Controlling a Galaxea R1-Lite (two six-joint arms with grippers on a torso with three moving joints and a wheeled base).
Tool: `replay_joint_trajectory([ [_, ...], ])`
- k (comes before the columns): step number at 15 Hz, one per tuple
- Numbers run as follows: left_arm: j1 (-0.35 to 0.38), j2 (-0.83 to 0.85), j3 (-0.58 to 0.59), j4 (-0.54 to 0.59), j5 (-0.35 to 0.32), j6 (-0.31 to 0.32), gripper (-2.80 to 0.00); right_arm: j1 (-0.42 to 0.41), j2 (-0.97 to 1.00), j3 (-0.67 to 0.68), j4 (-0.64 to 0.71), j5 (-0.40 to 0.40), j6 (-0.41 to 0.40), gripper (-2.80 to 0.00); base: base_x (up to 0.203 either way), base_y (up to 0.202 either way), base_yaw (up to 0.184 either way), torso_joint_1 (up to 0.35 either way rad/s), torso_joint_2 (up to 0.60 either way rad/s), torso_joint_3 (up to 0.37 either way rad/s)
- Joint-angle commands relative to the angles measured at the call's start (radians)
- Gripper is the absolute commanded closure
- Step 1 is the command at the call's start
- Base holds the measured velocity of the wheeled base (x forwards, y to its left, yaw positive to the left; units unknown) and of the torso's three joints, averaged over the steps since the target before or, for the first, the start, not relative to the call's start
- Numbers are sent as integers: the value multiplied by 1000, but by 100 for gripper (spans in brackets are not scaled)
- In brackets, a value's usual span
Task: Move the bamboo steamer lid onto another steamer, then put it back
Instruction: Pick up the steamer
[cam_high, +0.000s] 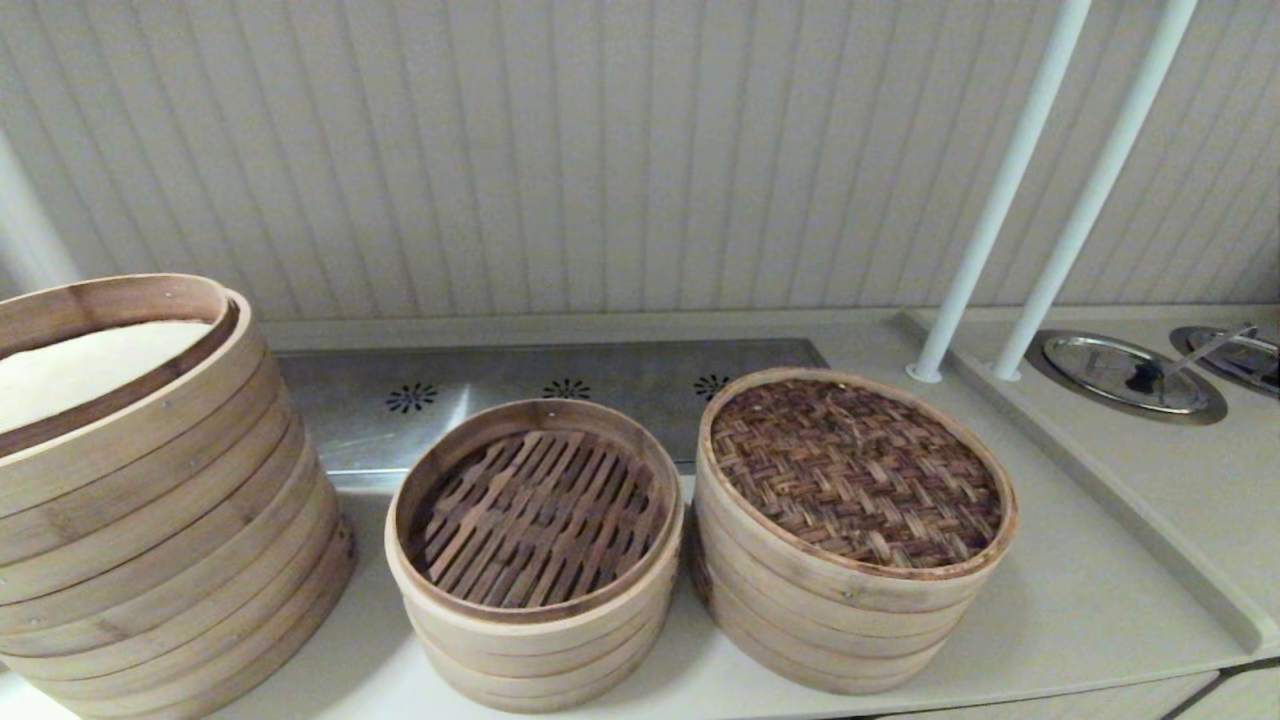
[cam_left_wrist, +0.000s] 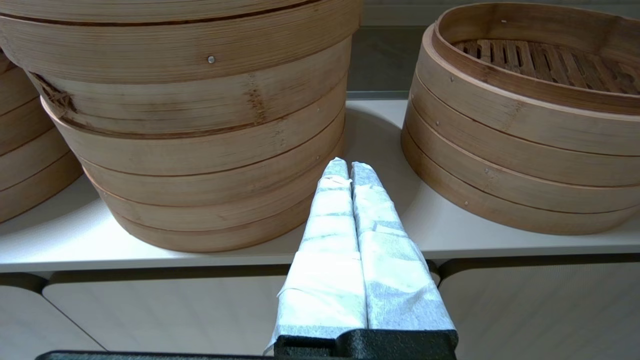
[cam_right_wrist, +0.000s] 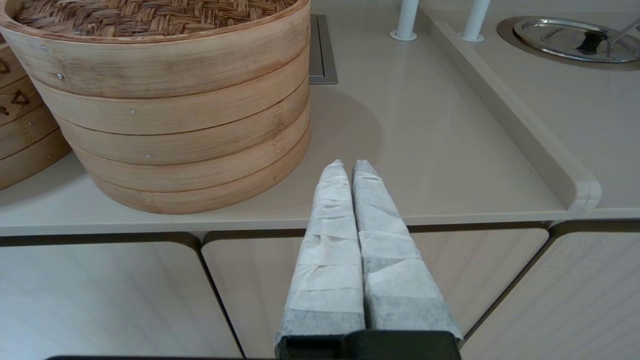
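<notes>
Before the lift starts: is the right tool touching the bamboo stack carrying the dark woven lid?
Apart. In the right wrist view, the shut right tool hangs before the counter edge, bare counter between it and the stack.

— Where are your arms?

— Neither one shows from my head camera. Each shows only through its own wrist camera.

— The left gripper (cam_left_wrist: 349, 167)?

— My two fingers (cam_left_wrist: 330, 225) are pressed flat against each other, nothing between them. They are wrapped in white, creased material and taper to the tips. The black mount sits at their base. The gripper hangs in the air, touching nothing.

— And the right gripper (cam_right_wrist: 349, 167)?

— Same pose. Its fingers (cam_right_wrist: 382, 240) meet along their whole length, wrapped in the same white material, holding nothing and in contact with nothing.
</notes>
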Motion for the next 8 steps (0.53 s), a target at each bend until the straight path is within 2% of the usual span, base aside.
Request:
replay_joint_trajectory([
  [1,0,2,0,0,0,0,0,1,3,5,0,0,-1,0,0,0,0,0,0,0],
  [8,0,2,0,0,0,0,0,1,4,3,1,11,-2,0,0,0,0,0,0,0],
])
